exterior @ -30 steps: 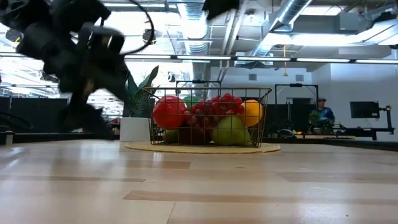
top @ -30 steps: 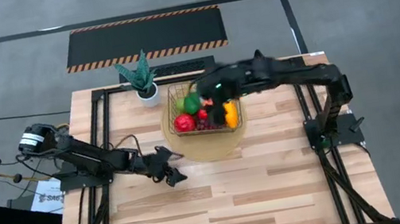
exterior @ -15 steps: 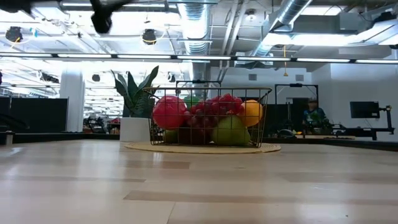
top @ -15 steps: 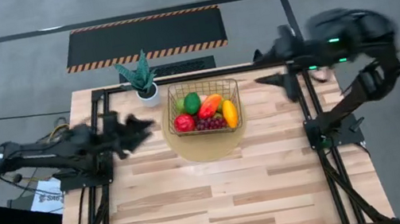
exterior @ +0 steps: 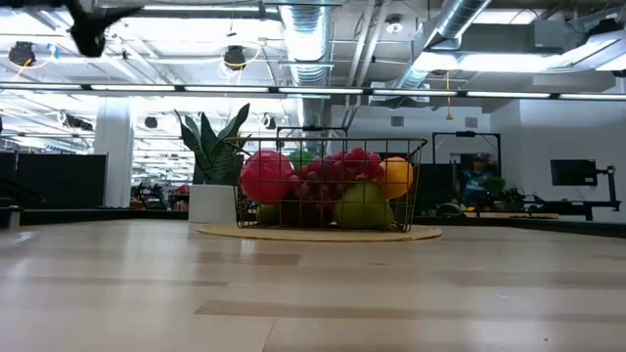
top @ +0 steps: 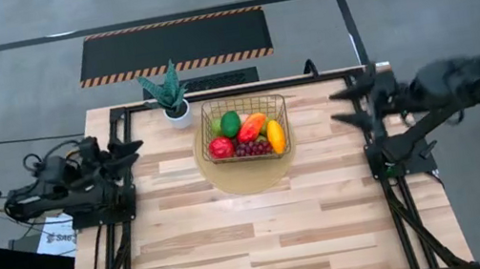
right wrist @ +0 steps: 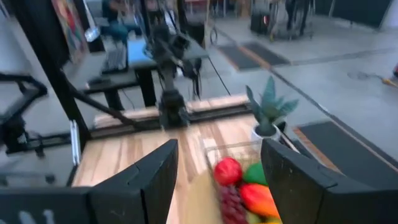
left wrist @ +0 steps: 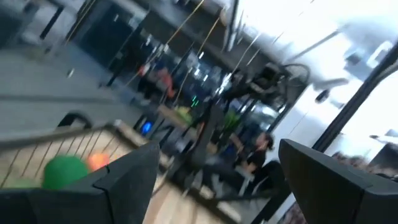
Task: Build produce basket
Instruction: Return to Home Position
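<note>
The gold wire basket (top: 241,107) stands on a round woven mat (top: 246,174) at the table's far middle. It holds the produce: a red apple (top: 220,147), a green fruit (top: 231,123), an orange-red mango (top: 252,125), a yellow-orange fruit (top: 276,135) and purple grapes (top: 247,151). The low view shows the basket (exterior: 328,186) full, with a yellow-green fruit (exterior: 362,207) low inside. My left gripper (top: 127,152) is open and empty at the table's left edge, raised. My right gripper (top: 348,108) is open and empty at the right edge. Both wrist views show open, empty fingers (left wrist: 217,186) (right wrist: 217,180).
A spiky green plant in a small white pot (top: 172,97) stands just left of the basket's far corner. Black frame rails (top: 121,173) (top: 381,141) run along the table's left and right sides. A person (exterior: 477,178) shows in the room behind.
My right gripper has drawn back from above the basket toward the table's right edge. My left gripper has risen from the table near the mat's left side and gone back toward the left edge. The basket and its fruits have stayed in place.
</note>
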